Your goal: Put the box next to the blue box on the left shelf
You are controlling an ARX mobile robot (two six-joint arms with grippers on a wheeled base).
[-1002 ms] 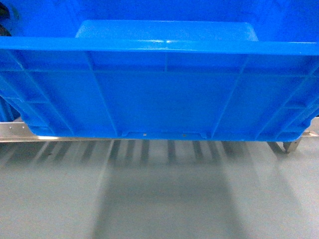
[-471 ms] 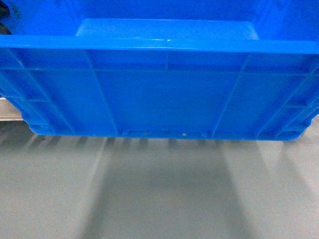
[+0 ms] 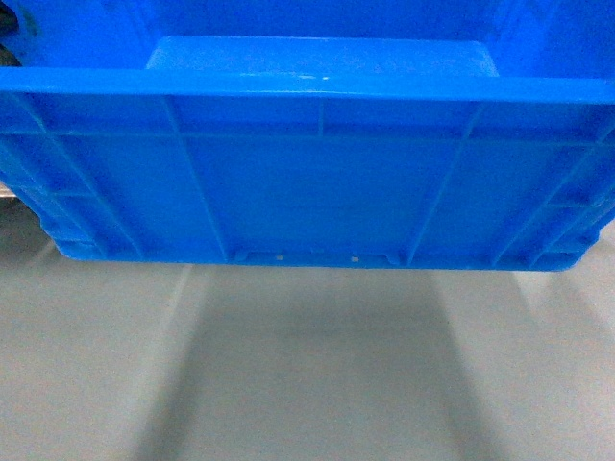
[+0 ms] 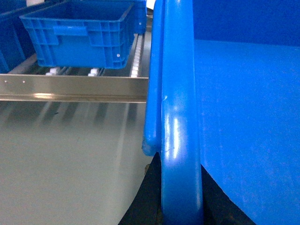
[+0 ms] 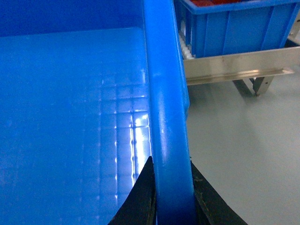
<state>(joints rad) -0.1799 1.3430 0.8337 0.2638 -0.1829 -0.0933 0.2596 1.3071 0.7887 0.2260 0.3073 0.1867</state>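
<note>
The box (image 3: 307, 182), a large bright blue ribbed crate, fills the upper half of the head view and hangs above the grey floor. My left gripper (image 4: 179, 159) is shut on its left rim (image 4: 177, 93), one black finger on each side. My right gripper (image 5: 170, 159) is shut on the right rim (image 5: 161, 84) the same way. In the left wrist view the left shelf (image 4: 70, 88) shows as a metal rail with white rollers (image 4: 136, 61). A blue box (image 4: 79, 35) stands on it, left of the held crate. The head view shows only part of my left gripper, at its upper left edge.
In the right wrist view another blue crate (image 5: 234, 23) with red contents sits on the rack behind its metal rail (image 5: 234, 65), with a rack leg (image 5: 255, 86) on the floor. Grey floor (image 3: 307, 375) lies below and in front of the held crate.
In the head view the shelf's metal rail and leg, seen under the crate a second ago, have slid up out of sight behind it. Both grips are unchanged.
</note>
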